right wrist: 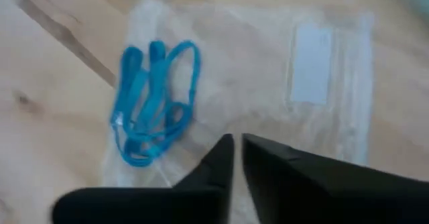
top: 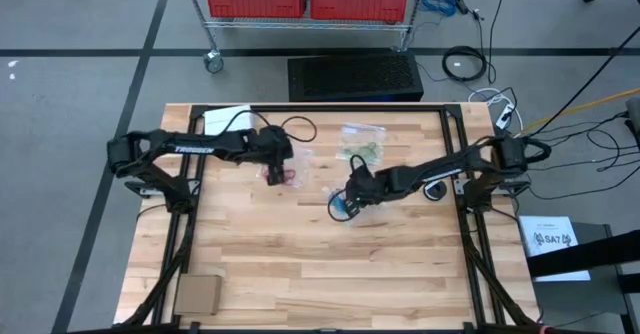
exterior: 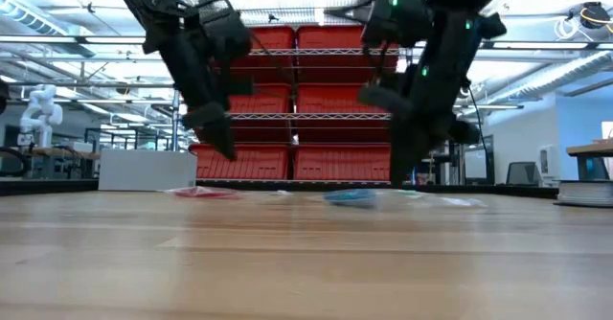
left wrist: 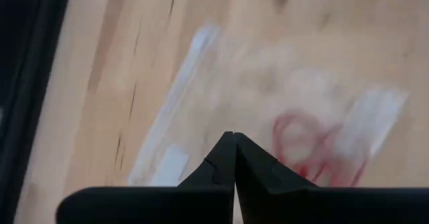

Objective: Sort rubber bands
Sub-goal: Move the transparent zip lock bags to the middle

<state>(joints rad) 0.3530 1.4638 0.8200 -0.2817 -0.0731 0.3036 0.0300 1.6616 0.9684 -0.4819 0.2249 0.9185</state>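
Both grippers up over their colour bags, nothing held.

I have the left gripper (left wrist: 234, 138) clenched empty above the red bands (left wrist: 315, 150), which lie on a clear bag (left wrist: 201, 110). The right gripper (right wrist: 237, 140), fingers a slit apart, hangs over the blue bands (right wrist: 151, 100) on their own bag (right wrist: 315, 83). Green bands (top: 362, 152) sit on a third, so each colour probably has its own station.

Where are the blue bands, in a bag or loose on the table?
In a bag, it seems: the blue bands lie bunched within the clear bag's outline, under the right tool.
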